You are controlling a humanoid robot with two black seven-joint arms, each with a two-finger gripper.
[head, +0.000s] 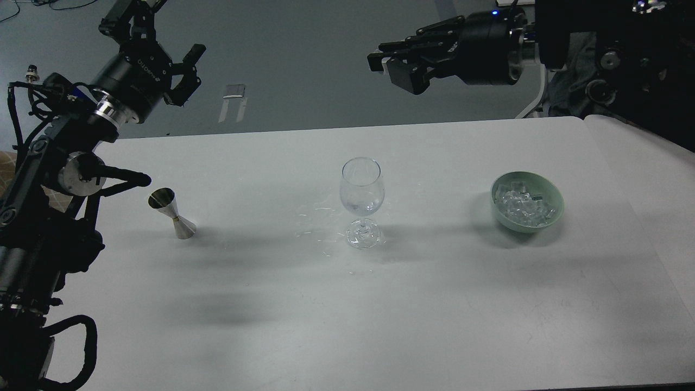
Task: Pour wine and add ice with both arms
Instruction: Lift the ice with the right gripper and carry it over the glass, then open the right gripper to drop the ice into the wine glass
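A clear wine glass (361, 201) stands upright at the table's middle, with a little clear wine (362, 207) at the bottom of its bowl. A pale green bowl (555, 216) at the right holds several ice cubes (522, 202). A steel jigger (172, 213) stands at the left. My left gripper (163, 32) is open and empty, raised high above and behind the jigger. My right gripper (392, 64) hangs high behind the glass and to its right, fingers pointing left. Its fingers are close together on a small pale glint that looks like an ice cube.
Clear droplets or splashes (320, 217) lie on the white table (347, 304) around the glass foot. My left arm's elbow joint (81, 175) juts close beside the jigger. A white chair (535, 103) stands behind the table's far right edge.
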